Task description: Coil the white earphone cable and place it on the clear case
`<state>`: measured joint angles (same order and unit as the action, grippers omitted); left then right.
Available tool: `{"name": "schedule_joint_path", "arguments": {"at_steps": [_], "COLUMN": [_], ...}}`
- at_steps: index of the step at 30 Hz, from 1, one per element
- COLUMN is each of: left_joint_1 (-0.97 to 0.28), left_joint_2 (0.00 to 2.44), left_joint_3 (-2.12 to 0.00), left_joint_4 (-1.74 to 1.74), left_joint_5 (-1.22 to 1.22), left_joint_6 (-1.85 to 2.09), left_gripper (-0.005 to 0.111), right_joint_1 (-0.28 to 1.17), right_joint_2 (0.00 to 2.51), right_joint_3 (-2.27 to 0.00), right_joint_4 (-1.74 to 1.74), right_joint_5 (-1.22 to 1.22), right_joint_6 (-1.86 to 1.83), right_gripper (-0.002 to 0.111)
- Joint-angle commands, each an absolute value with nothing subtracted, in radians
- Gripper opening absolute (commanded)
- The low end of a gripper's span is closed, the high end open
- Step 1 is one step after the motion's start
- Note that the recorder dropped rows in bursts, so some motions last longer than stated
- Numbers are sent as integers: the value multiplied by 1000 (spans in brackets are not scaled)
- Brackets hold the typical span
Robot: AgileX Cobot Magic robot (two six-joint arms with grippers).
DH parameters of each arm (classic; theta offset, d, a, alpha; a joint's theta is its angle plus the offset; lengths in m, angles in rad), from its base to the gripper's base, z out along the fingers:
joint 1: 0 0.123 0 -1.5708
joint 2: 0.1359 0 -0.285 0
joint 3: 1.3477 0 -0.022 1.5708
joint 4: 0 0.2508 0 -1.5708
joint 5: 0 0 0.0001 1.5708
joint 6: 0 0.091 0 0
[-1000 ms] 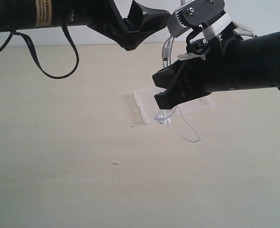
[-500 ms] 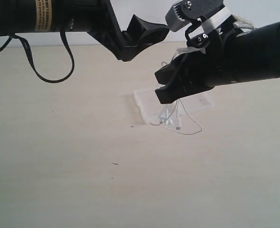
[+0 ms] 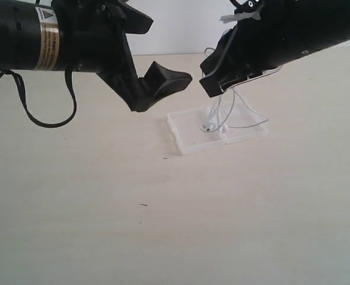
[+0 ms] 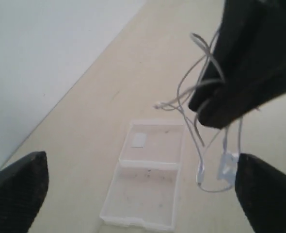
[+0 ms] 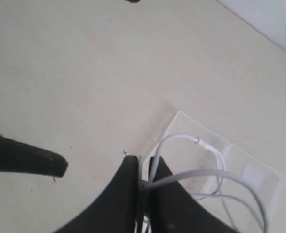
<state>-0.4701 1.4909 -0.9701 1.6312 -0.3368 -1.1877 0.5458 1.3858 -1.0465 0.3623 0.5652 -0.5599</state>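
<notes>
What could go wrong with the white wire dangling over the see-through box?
The white earphone cable hangs in loose loops from the right gripper, so it may spring apart when let go. One loop hangs out near the edge of the clear case, so part could land on the table instead.

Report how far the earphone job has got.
Done: cable gathered in loose loops, pinched in the right tool. In hand: it hangs above the case, lowest ends still well above its surface. To do: lower it fully and release. Left tool open, empty.
</notes>
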Motion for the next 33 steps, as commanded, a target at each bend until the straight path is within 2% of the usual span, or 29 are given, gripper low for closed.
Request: {"name": "schedule_joint_path", "arguments": {"at_steps": [1, 4, 11, 14, 16, 17, 19, 20, 23, 24, 28, 33], "left_joint_1": [-467, -469, -519, -549, -563, -568, -570, -570, -570, -570, -568, -518], "left_joint_2": [1478, 1478, 1478, 1478, 1478, 1478, 1478, 1478, 1478, 1478, 1478, 1457], "left_joint_3": [-954, -954, -935, -925, -919, -917, -917, -917, -917, -917, -915, -913], "left_joint_4": [1656, 1701, 1744, 1744, 1744, 1744, 1744, 1744, 1744, 1744, 1744, 1739], "left_joint_5": [-435, -542, -572, -463, -394, -371, -338, -334, -329, -328, -345, -345], "left_joint_6": [-1180, -1129, -1152, -1166, -1177, -1184, -1211, -1212, -1241, -1245, -1271, -1299], "left_gripper": [105, 105, 105, 105, 100, 96, 75, 59, -1, 3, 0, 0], "right_joint_1": [533, 533, 533, 533, 533, 533, 533, 533, 533, 533, 533, 533], "right_joint_2": [1385, 1385, 1385, 1385, 1385, 1385, 1385, 1385, 1385, 1385, 1385, 1446], "right_joint_3": [-1106, -1134, -1143, -1143, -1143, -1143, -1143, -1143, -1147, -1154, -1206, -1340], "right_joint_4": [288, 287, 285, 285, 285, 285, 285, 285, 282, 279, 262, 158], "right_joint_5": [623, 657, 662, 662, 657, 655, 653, 653, 653, 659, 695, 874], "right_joint_6": [-488, -484, -463, -458, -442, -442, -442, -442, -442, -440, -403, -314], "right_gripper": [0, 0, 0, 0, 0, 0, 0, 0, 0, 0, 0, 0]}}
